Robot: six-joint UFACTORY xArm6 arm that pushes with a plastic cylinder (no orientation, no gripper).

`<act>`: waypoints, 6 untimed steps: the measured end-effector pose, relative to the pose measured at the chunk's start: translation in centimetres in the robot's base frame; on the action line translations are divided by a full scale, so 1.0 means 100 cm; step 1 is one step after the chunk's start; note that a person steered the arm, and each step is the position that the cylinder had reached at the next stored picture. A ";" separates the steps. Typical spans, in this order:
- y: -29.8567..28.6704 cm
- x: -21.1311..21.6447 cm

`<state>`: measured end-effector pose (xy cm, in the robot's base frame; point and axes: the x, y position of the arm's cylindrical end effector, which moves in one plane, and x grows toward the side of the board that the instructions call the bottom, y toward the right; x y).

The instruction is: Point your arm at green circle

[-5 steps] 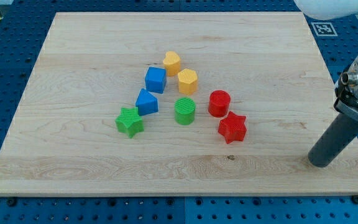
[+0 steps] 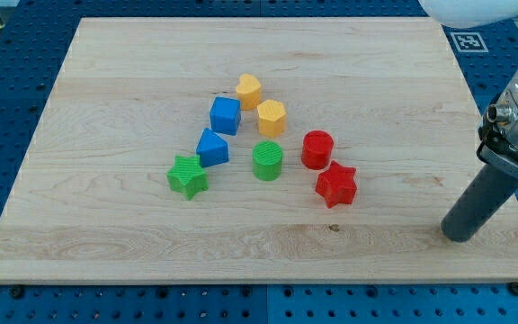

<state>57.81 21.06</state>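
Where the wooden board (image 2: 151,63) nears its edge on the view's right, my tip (image 2: 459,238) rests on the wood, a plain dark rod with nothing to open or close and touching no block. Taking the green circle (image 2: 267,160) as the landmark, it sits near the board's middle, and my tip is well apart from it, toward the view's right and lower down. Between them lies a red star (image 2: 336,184), down and right of the green circle, and a red cylinder (image 2: 317,149) just to its right. Bare wood stretches below the green circle to the board's bottom edge. Just above it is an orange hexagon (image 2: 271,118), with a yellow heart (image 2: 248,91) higher and slightly left. Up and left of the green circle is a blue cube (image 2: 225,116); a blue wedge-like block (image 2: 211,148) lies to its left, and a green star (image 2: 188,175) sits farther left and a little lower. Wide open wood surrounds this cluster on every side. Around the board is a blue perforated table (image 2: 7,108).
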 end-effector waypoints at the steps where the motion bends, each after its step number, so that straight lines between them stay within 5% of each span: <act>1: 0.000 -0.001; 6: 0.000 -0.050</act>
<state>52.78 21.03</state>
